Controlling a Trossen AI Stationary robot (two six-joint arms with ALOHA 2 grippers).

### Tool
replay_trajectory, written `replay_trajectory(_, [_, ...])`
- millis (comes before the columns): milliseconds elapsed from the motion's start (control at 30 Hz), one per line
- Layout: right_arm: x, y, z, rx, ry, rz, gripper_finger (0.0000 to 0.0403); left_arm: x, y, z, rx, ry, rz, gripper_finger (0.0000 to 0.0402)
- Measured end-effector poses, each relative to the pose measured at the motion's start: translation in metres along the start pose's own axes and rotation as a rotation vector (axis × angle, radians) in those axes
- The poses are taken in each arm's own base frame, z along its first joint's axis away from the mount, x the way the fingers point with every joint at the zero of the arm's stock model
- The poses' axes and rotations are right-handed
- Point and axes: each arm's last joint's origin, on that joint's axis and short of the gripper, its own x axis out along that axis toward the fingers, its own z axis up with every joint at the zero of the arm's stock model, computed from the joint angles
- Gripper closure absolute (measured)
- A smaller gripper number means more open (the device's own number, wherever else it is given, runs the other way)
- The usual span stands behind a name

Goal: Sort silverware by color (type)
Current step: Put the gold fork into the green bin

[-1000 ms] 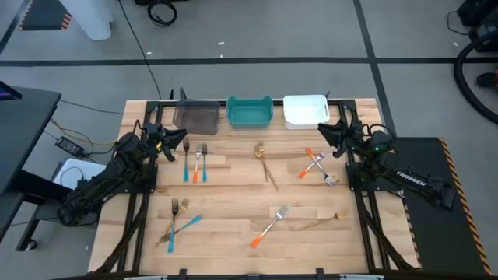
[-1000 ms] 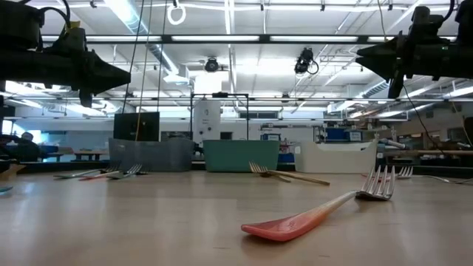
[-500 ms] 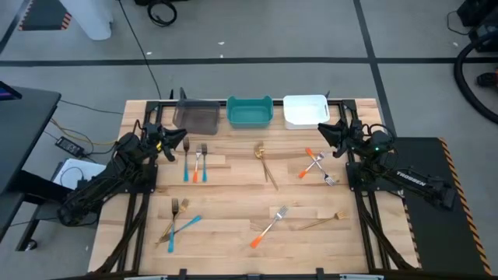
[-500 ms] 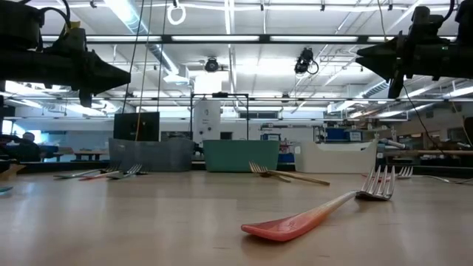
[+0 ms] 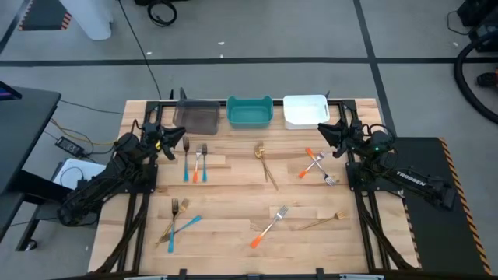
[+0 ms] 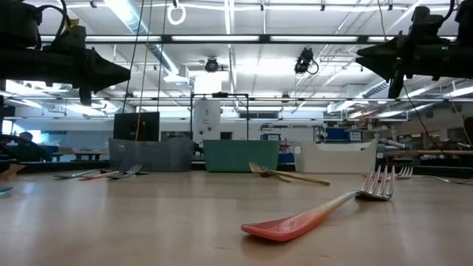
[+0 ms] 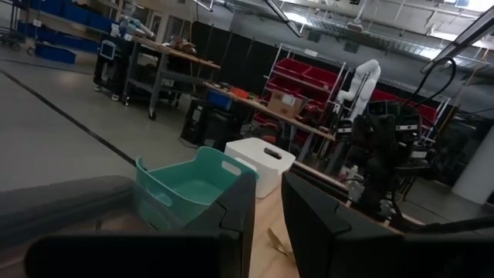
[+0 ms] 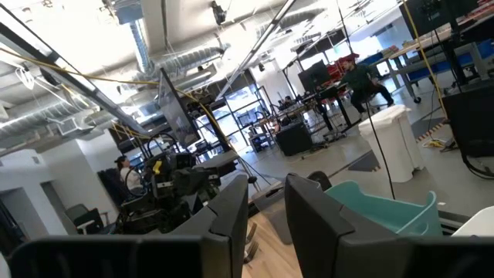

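Observation:
The silverware lies scattered on the wooden table (image 5: 233,194). At the left are two blue-handled forks (image 5: 187,162) and an orange-handled one (image 5: 201,162). A gold piece (image 5: 265,165) lies in the middle and crossed orange-handled forks (image 5: 315,165) at the right. Nearer the front lie a gold fork (image 5: 173,218) under a blue piece (image 5: 183,227), an orange-handled fork (image 5: 268,227) (image 6: 318,210) and a gold piece (image 5: 320,222). My left gripper (image 5: 180,143) (image 7: 268,208) hangs above the far left, slightly open and holding nothing. My right gripper (image 5: 323,132) (image 8: 266,216) hangs above the far right, likewise.
Three bins stand in a row along the far edge: a dark grey one (image 5: 196,117), a teal one (image 5: 250,112) and a white one (image 5: 305,110). Metal frame rails run along both table sides. A person sits at a bench in the room far behind (image 8: 359,77).

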Motion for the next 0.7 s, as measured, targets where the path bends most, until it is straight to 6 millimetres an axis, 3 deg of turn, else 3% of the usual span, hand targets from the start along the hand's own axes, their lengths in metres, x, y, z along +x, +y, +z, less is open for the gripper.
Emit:
replay_trajectory(433, [0.0,0.0,0.0,-0.001,-0.001,0.0,0.0307,0.0,0.001,0.0,-0.013,-0.011,0.021,0.0328])
replay_trajectory(700, [-0.001,0.004,0.014,0.098,-0.179,-0.017,0.0307,0.0,0.001,0.001,-0.043,-0.019,0.039,0.0328])
